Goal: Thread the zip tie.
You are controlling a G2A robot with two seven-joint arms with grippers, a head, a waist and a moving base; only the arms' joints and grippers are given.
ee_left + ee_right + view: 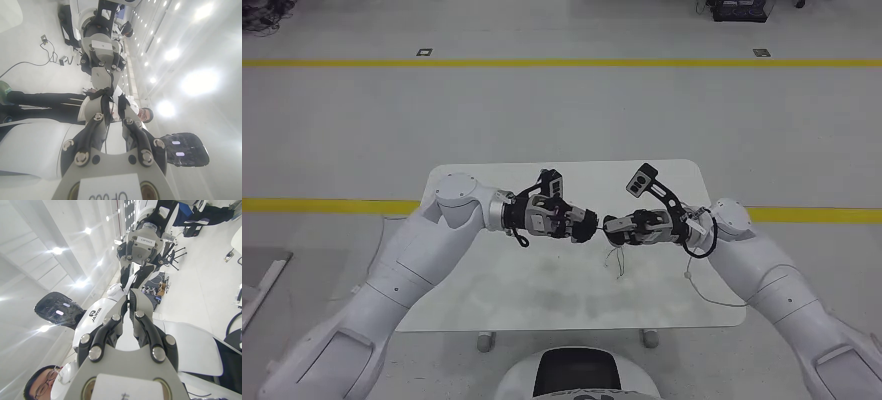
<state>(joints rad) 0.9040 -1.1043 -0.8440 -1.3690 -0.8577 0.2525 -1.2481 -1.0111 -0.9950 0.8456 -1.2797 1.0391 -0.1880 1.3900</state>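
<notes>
thin black zip tie pinched in nearly shut ribbed right gripper; left gripper nearly shut around it.

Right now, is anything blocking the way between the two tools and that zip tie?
Nothing visible does. The left tool and right tool meet tip to tip above the table, only the thin zip tie between them.
</notes>
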